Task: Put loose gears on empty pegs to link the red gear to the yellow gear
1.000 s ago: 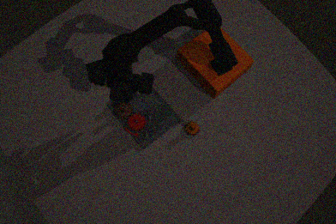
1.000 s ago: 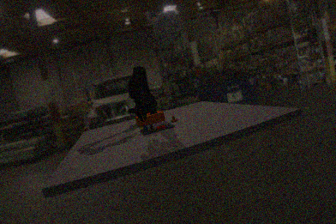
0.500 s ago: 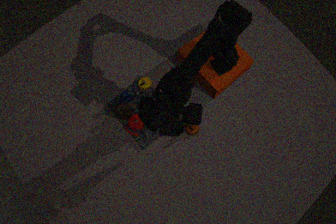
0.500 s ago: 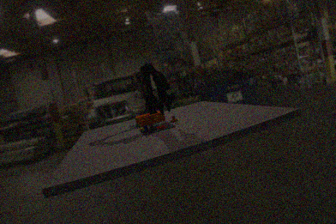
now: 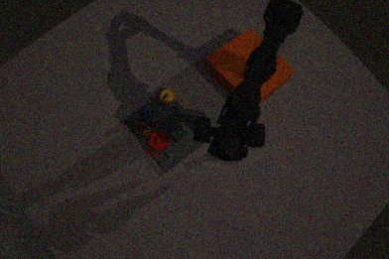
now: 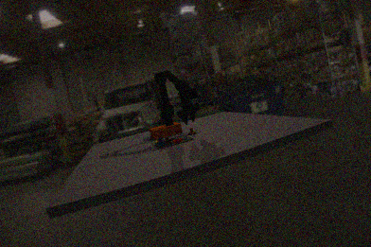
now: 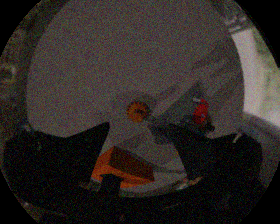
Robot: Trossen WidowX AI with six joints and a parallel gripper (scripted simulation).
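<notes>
Apparently the job was part done. From the left of the board (image 5: pixel 191 147) (image 7: pixel 177 106), seen from above, came a small blue gear (image 5: pixel 145 111), then a brownish gear (image 5: pixel 147 130) close by the red gear (image 5: pixel 161 141) (image 7: pixel 201 112), and the yellow gear (image 5: pixel 168 97) farther up. Blue and brown looked to be on the board, but the dimness hid whether either sat flat or whether their teeth met. I could not trace a whole chain from red to yellow, so I judged that at least one link was probably wanting.

Right of the board, an orange gear (image 6: pixel 192 131) (image 7: pixel 138 111) stood loose on the bench (image 5: pixel 74 91) (image 6: pixel 251 134) (image 7: pixel 91 75), the likely next piece. The gripper (image 5: pixel 229 134) (image 6: pixel 188 120) (image 7: pixel 139 125) hung above that area, its fingers spread nearly as wide as they would go, with nothing between them; I saw no contact with the gear. Left to do, by my reckoning: fetch it, seat it, check the meshing, then back away.
</notes>
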